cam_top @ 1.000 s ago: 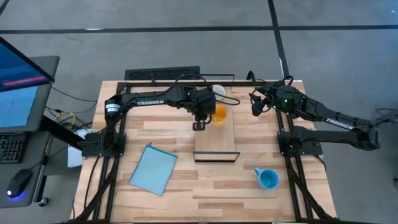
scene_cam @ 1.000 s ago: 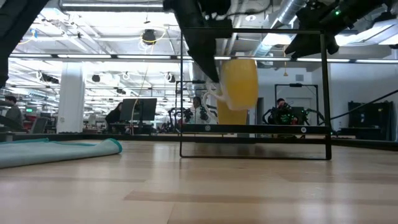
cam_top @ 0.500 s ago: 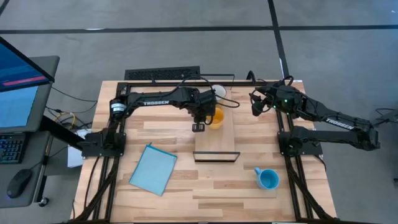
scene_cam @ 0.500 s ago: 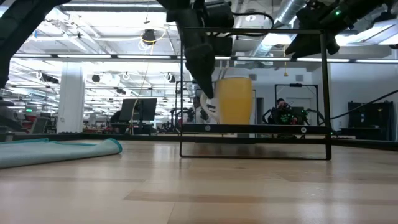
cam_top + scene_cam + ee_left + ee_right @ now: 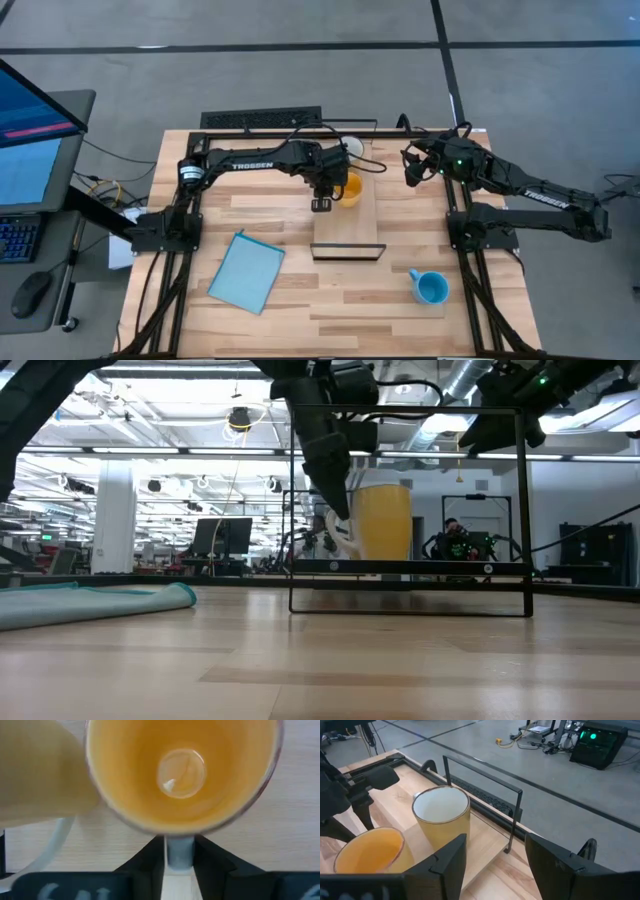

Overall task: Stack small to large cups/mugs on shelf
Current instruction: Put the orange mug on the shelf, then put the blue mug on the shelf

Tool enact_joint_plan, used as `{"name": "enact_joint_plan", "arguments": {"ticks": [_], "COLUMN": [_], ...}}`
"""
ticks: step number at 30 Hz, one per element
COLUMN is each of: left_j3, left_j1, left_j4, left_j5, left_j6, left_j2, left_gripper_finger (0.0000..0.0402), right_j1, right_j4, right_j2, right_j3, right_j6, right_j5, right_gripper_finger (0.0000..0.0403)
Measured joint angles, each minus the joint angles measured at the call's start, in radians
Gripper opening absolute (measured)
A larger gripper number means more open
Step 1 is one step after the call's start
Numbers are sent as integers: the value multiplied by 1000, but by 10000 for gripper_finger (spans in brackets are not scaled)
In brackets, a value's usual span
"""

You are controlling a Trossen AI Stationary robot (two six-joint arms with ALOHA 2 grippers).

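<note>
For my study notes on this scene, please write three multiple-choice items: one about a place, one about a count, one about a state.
1. Where is the blue mug?
A. on the shelf
B. on the table, nearer the right arm
C. on the light-blue sheet

2. How many mugs are in the high view?
A. two
B. three
C. four

3. What is the left gripper doing?
A. gripping the orange mug by its handle
B. hanging empty over the sheet
C. holding the blue mug

Key: 1 B, it stands alone on bare wood; 2 B, orange, blue, pale yellow mug; 3 A, the left wrist view shows fingers on the handle.
</note>
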Motion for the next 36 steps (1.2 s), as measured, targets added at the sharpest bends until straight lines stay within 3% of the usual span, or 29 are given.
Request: {"name": "enact_joint_plan", "arguments": {"ticks": [6, 22, 30, 36], "left_j3": [0, -1, -1, -1], "left_j1": [0, 0, 1, 1], "left_j4": [-8, -84, -319, -574], "left_j5": [-1, -2, -88, -53], "left_j6": [-22, -36, -59, -129], "left_j2": [0, -1, -2, -5], "left_gripper_finger": [117, 120, 121, 121], "right_j1": [0, 0, 0, 0], "right_j4": [0, 0, -1, -5], "right_j2": [0, 0, 0, 0], "right_j3": [0, 0, 0, 0], "right_j6": [0, 0, 0, 0], "right_j5": [0, 0, 0, 0], "right_gripper_finger": [221, 221, 221, 221]}}
